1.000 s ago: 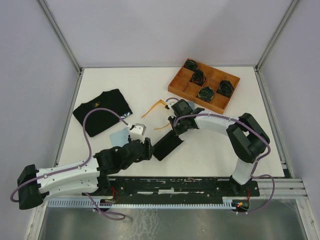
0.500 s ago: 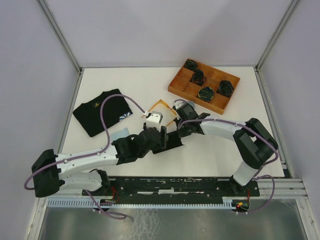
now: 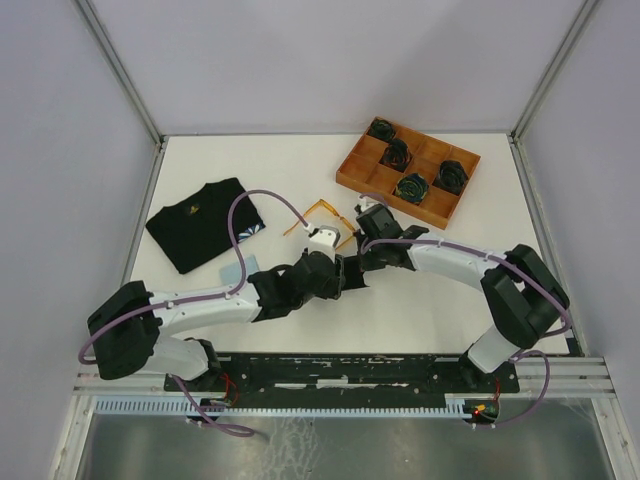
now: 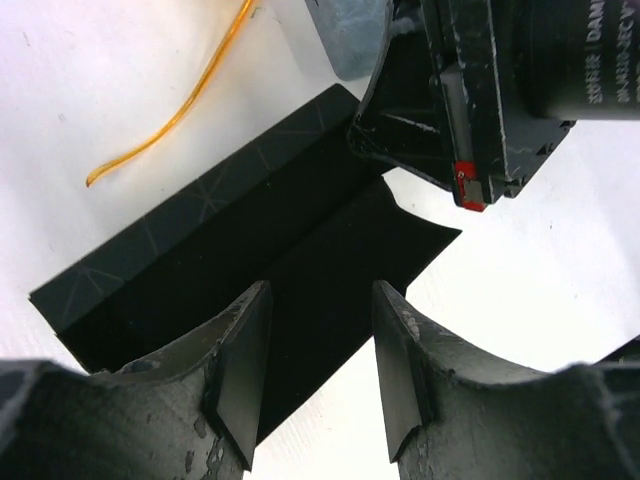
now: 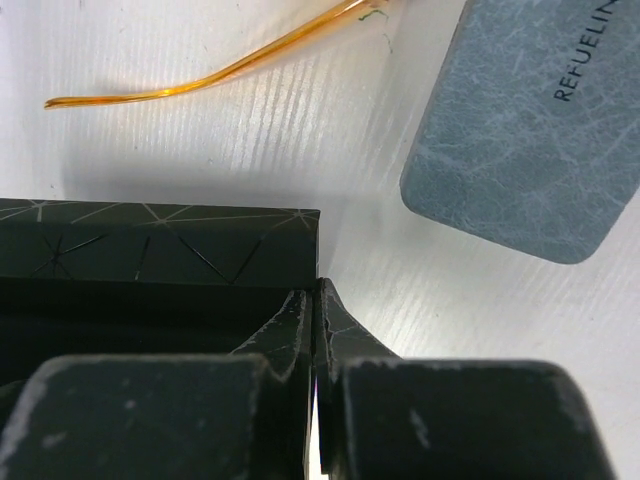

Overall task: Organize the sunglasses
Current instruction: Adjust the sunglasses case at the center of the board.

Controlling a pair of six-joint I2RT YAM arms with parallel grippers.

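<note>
Right gripper (image 5: 315,300): jaws pressed together at the upright wall of the black case (image 4: 200,250), likely pinning it flat on the desk (image 3: 250,170). Can't tell if the thin wall is nipped.

Left gripper (image 4: 320,295): jaws spread over the open case, holding nothing, probably there to steady it.

Orange-yellow sunglasses (image 5: 215,74) lie on the desk just past the case, beside the grey-blue case (image 5: 520,130), not yet stowed. No red pair in view.

Against a second ago: your left arm has reached in from the near left to the case, and the right jaws have closed.
</note>
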